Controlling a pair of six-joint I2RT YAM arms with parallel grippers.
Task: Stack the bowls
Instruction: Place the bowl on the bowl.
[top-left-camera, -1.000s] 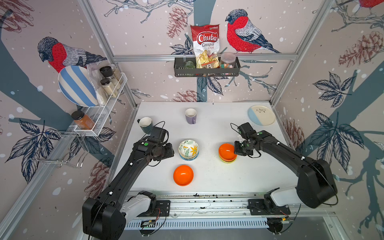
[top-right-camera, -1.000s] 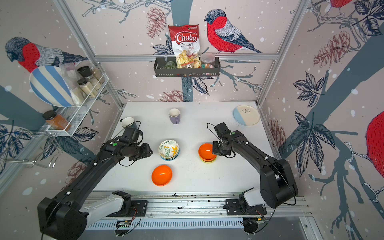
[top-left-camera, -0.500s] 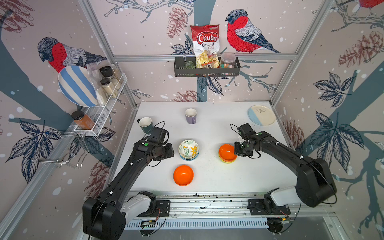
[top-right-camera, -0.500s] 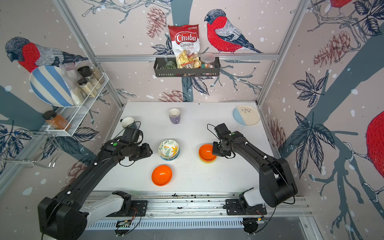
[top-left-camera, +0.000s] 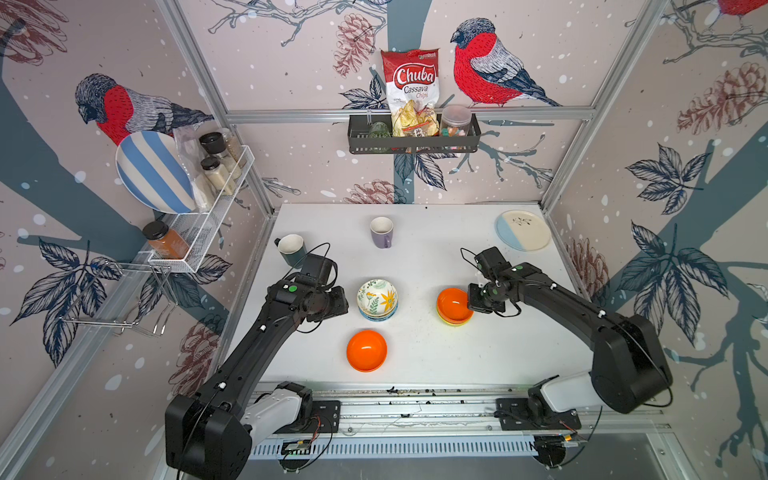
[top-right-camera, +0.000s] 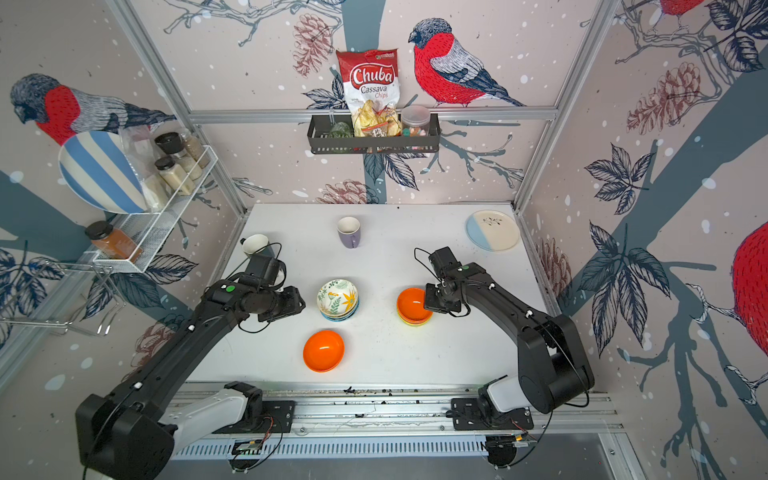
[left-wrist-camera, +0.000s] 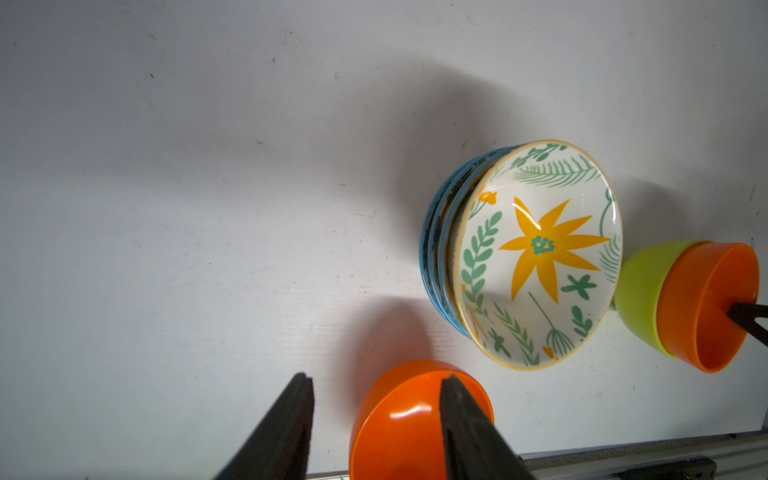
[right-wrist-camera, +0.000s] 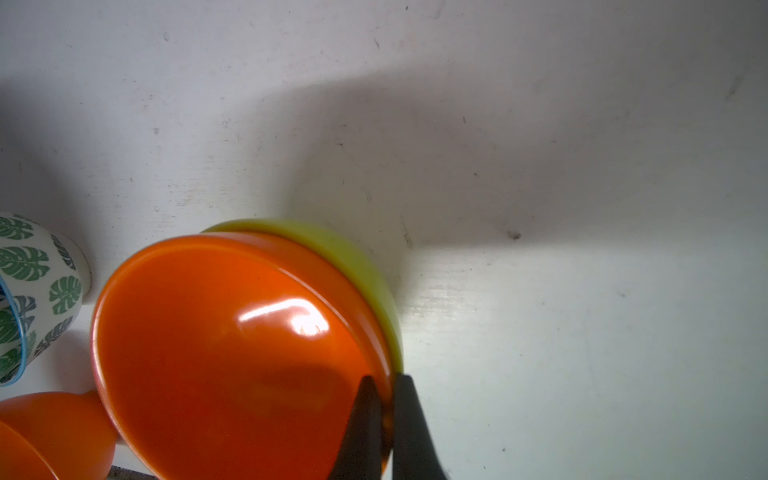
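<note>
Nested orange bowl seated inside the lime green bowl, on the table toward its right side. The right jaws are pinched nearly together on the orange rim, one finger inside and one outside; whether the outer finger also bears on the green wall cannot be told. Both bowls are smooth, glossy and thin-walled, apparently plastic, with round flared rims. Near the table's middle stands the patterned stack: a floral bowl with a yellow star flower uppermost, sitting slightly off-centre over blue-rimmed bowls whose outer walls carry green leaves, glazed like ceramic. A lone orange bowl rests apart, nearer the robot's base. The left jaws stand partly open and empty, just beside the patterned stack and clear of every bowl. Probable hazards: a single-point rim pinch on slick plastic may let the orange bowl pivot or slide out if raised; a snug nesting fit could drag the green bowl up with it and then drop it; and the offset patterned stack could shift or topple if nudged or loaded unevenly. A purple mug, a dark mug and a blue-and-cream plate lie along the far edge.
</note>
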